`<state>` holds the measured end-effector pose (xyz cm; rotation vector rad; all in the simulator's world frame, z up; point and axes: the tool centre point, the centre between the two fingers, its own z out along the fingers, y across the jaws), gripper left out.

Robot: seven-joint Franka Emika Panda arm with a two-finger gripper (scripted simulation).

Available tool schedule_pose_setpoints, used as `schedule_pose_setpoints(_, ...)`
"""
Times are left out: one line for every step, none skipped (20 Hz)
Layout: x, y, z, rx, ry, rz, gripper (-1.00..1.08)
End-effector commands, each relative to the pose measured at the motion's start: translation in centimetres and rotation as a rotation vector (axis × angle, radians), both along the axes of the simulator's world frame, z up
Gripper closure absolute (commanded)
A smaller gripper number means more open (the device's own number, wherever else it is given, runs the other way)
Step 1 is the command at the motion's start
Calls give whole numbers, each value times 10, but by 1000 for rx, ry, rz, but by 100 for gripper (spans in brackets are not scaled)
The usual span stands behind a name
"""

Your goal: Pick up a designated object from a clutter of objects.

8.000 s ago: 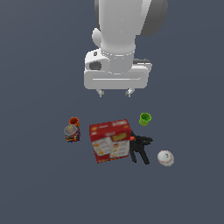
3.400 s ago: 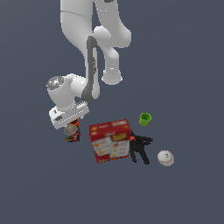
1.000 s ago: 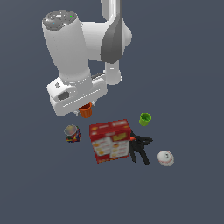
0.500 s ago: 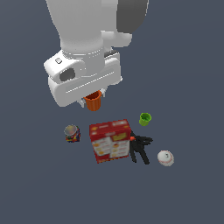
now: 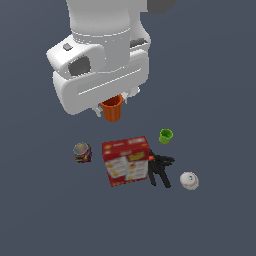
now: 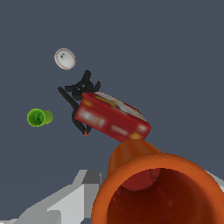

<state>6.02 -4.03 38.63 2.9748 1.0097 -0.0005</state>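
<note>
The gripper (image 5: 113,106) hangs high over the floor (image 5: 215,90), closed on the orange cup (image 5: 113,109), which sits upright between the fingers with its rim up and its body showing below the white hand. In the exterior view the cup is at about 11 o'clock from the red box (image 5: 126,160) and well apart from it, clear of the floor and everything on it.

The rest of the clutter lies below. The box stands upright, label to the side. The can (image 5: 82,152) stands near the box at its 9 o'clock. The black tool (image 5: 160,169) lies just beside the box at its 3 o'clock, seemingly touching its edge. The baseball (image 5: 189,180) rests near the tool at about 4 o'clock from it. The green cup (image 5: 165,136) stands at roughly 2 o'clock from the box, apart from it.

In the wrist view the orange cup (image 6: 153,188) fills the foreground, its open mouth towards the camera. Beyond it are the box (image 6: 111,122), the tool (image 6: 78,94), the baseball (image 6: 64,58) and the green cup (image 6: 38,117).
</note>
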Motion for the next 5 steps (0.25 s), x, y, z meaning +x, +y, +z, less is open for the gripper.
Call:
schedule_pose_setpoints(2,2,5,0,0,-1,108)
schedule_pose_setpoints(3,3,6,0,0,-1,108)
schedule_pose_setpoints(3,3,7,0,0,-1,108)
schedule_pose_setpoints(4,3,7,0,0,-1,108)
schedule_pose_setpoints(4,3,7,0,0,-1,108)
